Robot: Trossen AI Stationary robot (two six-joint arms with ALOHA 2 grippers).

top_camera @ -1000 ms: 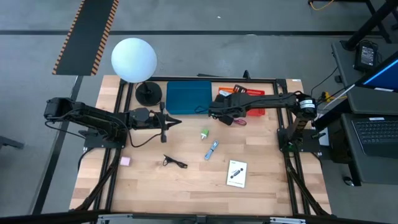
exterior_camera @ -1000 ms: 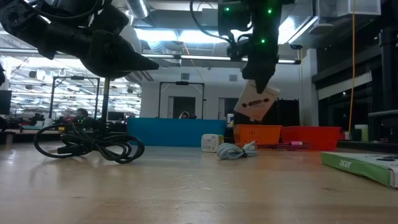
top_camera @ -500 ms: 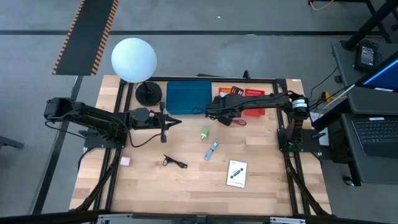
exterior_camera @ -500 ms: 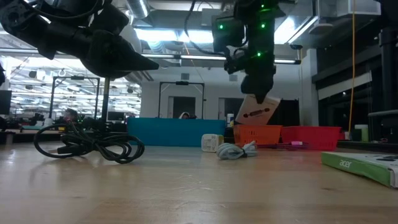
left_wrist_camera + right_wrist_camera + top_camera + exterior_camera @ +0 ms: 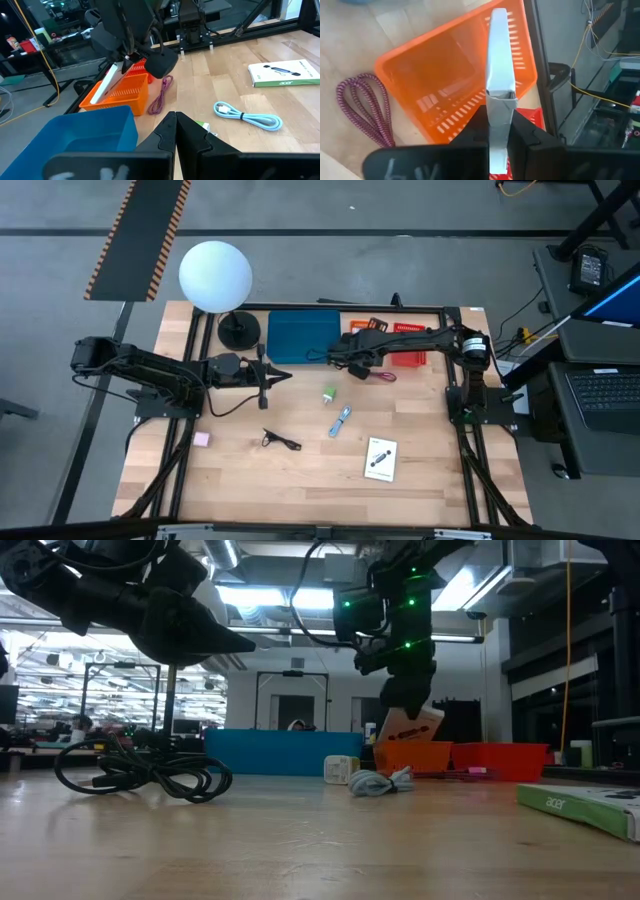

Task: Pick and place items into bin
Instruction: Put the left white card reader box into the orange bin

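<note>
My right gripper [image 5: 358, 346] is shut on a white printed card [image 5: 499, 60] over the orange basket [image 5: 451, 85] at the table's far side. In the low view the card [image 5: 412, 724] slants and its lower end dips behind the basket's rim [image 5: 415, 747]. My left gripper [image 5: 175, 118] hovers shut and bare at mid-left [image 5: 268, 377]. On the wood lie a green lump [image 5: 329, 394], a coiled light-blue cable [image 5: 341, 420], a black cable piece [image 5: 281, 441], a pink block [image 5: 202, 439], a white and green box and a red cord [image 5: 384, 375]. My right gripper pinches the card's two flat faces [image 5: 499, 116] between its two fingers, at the card's upper end. The fingers slant down from above toward the table's left. The card stands on edge, tilted, its lower end in the basket's mouth; whether it touches the basket cannot be told.
A blue bin [image 5: 303, 337] stands left of the orange basket and a red bin [image 5: 408, 347] right of it. The white globe lamp [image 5: 215, 275] rises at the far left. A coil of black cable [image 5: 140, 770] lies under the left arm.
My right gripper has gone down and a little toward the table's left with the card. The card's lower end, which hung well above the orange basket, now sits behind its rim in the low view.
</note>
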